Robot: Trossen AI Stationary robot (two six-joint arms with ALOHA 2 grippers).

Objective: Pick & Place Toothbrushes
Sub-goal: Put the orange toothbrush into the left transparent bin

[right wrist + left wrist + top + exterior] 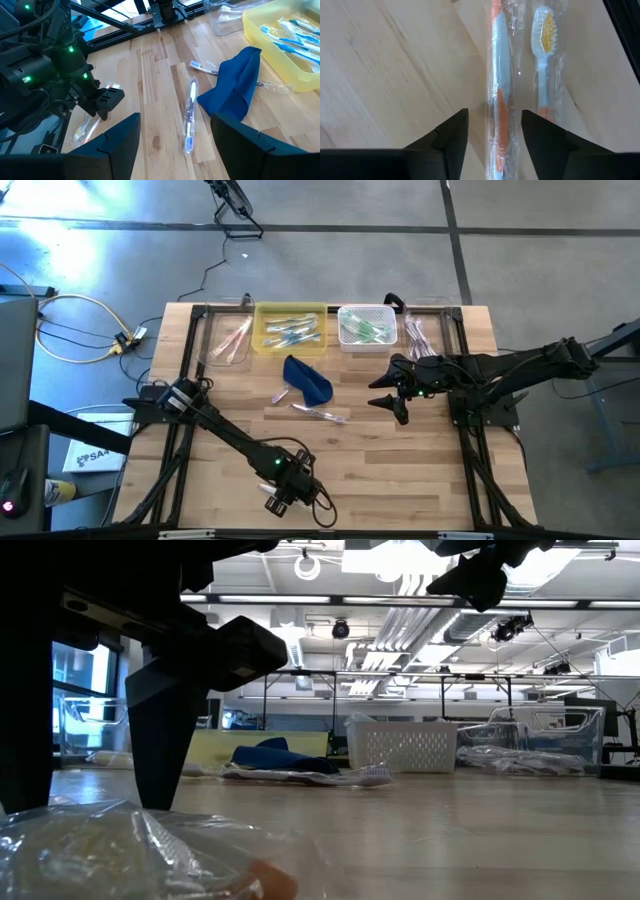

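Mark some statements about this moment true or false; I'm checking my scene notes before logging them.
1. The left pincer straddles a clear-wrapped orange-accented toothbrush on the pale wooden tabletop. True.
2. The crumpled dark blue cloth pouch lies inside the yellow plastic tray. False: it lies on the tabletop beside the tray.
3. The right pincer grips a toothbrush. False: it is open and empty.
4. The white slotted plastic basket holds green-accented toothbrushes. True.
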